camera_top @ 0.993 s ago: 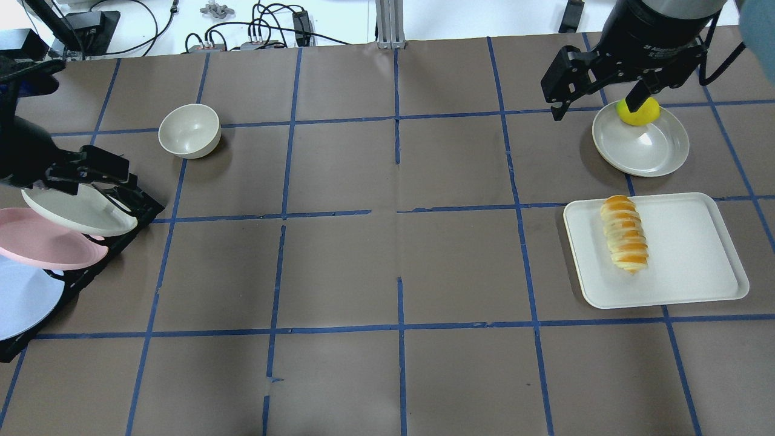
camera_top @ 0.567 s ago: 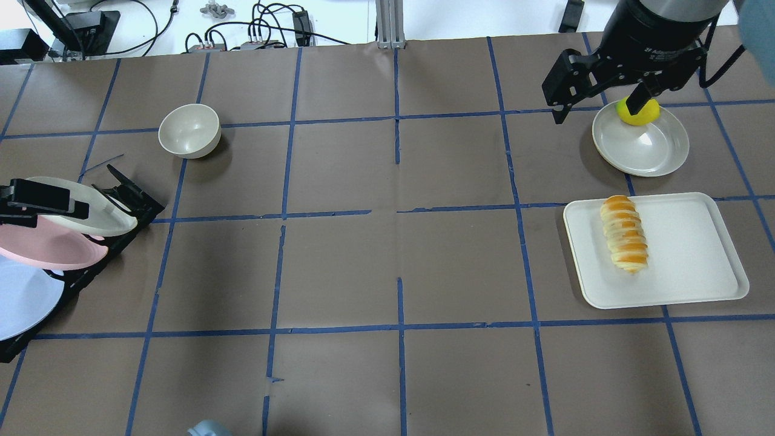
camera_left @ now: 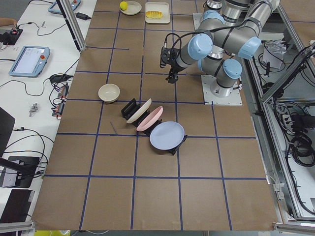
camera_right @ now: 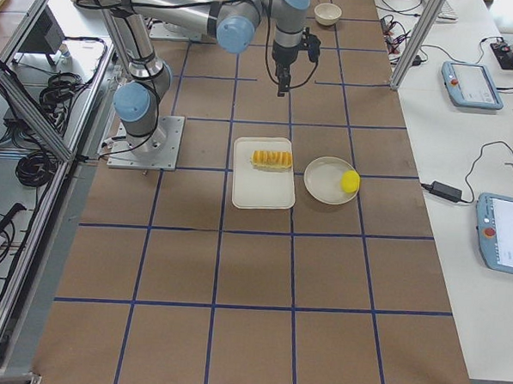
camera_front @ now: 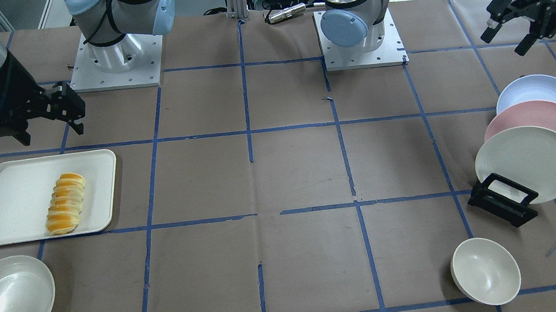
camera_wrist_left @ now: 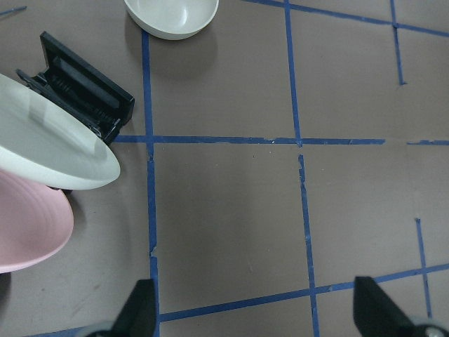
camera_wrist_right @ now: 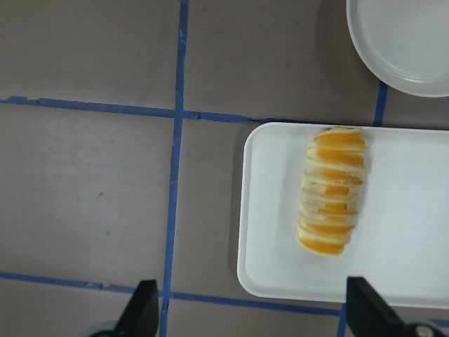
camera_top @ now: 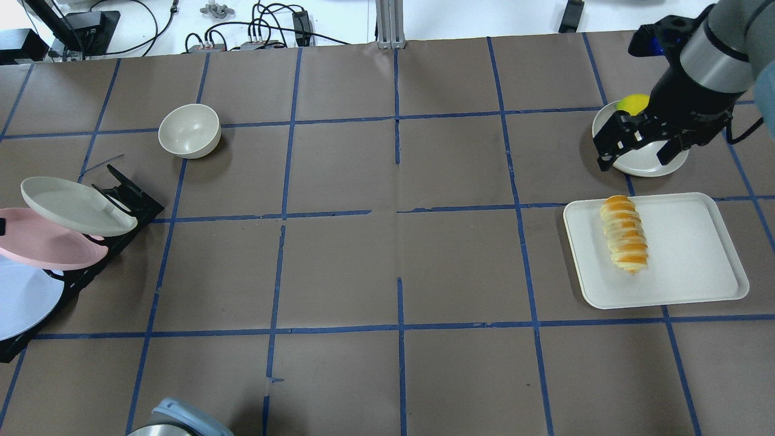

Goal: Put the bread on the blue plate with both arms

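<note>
Brown paper tabletop (camera_top: 339,175) gridded with blue tape lines (camera_top: 290,124).
Right of the overhead frame: long ridged soft bread roll (camera_top: 624,234), striped orange and pale cream, on a plain white rectangular tray (camera_top: 696,254); smooth yellow fruit (camera_top: 631,103) above. Left edge: round matte pale-blue plate (camera_top: 27,297), pink round plate (camera_top: 48,242), off-white round plate (camera_top: 72,206), each unpatterned, and a black rack (camera_top: 140,206).

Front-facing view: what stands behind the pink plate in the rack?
The blue plate, leaning in the rack. Only its upper part shows; the pink plate covers its lower part and its slot.
</note>
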Robot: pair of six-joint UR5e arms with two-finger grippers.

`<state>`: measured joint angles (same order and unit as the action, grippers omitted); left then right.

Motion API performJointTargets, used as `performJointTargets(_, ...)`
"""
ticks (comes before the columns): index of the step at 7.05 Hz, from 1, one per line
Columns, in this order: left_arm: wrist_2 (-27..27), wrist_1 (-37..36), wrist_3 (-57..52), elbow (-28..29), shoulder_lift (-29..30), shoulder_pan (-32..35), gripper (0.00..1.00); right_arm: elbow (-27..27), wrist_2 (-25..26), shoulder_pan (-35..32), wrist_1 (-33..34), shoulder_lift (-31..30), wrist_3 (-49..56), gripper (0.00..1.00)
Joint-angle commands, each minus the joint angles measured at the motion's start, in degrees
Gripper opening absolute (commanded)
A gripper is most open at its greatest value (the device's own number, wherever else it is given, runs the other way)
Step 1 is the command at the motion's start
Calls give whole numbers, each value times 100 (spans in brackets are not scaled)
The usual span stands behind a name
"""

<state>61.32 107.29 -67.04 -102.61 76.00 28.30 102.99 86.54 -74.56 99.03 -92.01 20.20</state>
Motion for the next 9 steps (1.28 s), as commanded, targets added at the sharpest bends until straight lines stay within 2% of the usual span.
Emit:
performJointTargets(1, 3, 652, -1010, 932, 824, -665, 99, 1165, -111, 450, 1367, 17, 151, 94)
performJointTargets(2, 21, 635, -1396, 1180, 1307, -1007, 100, 1414, -93, 451, 1678, 43, 107, 94)
performJointTargets(3, 117, 617, -1695, 1278, 1739, -1323, 100, 1382, -93, 451, 1751, 243, 63, 94)
performJointTargets(4, 509, 600, -1707, 1462, 2074, -1483, 100, 1355, -23, 460, 1778, 637, 2, 94)
performJointTargets(5, 809, 530, -1707, 1664, 2373, -1554, 100, 1381, -5, 486, 2039, 875, 10, 94)
performJointTargets(6, 829, 460, -1725, 1892, 2732, -1616, 100, 1416, -14, 486, 2642, 1034, 10, 100)
performJointTargets(7, 829, 459, -1742, 2059, 3084, -1625, 100, 1338, -14, 503, 2778, 949, 19, 100)
performJointTargets(9, 978, 355, -1769, 2227, 3542, -1730, 100, 1302, -57, 486, 2482, 992, 19, 100)
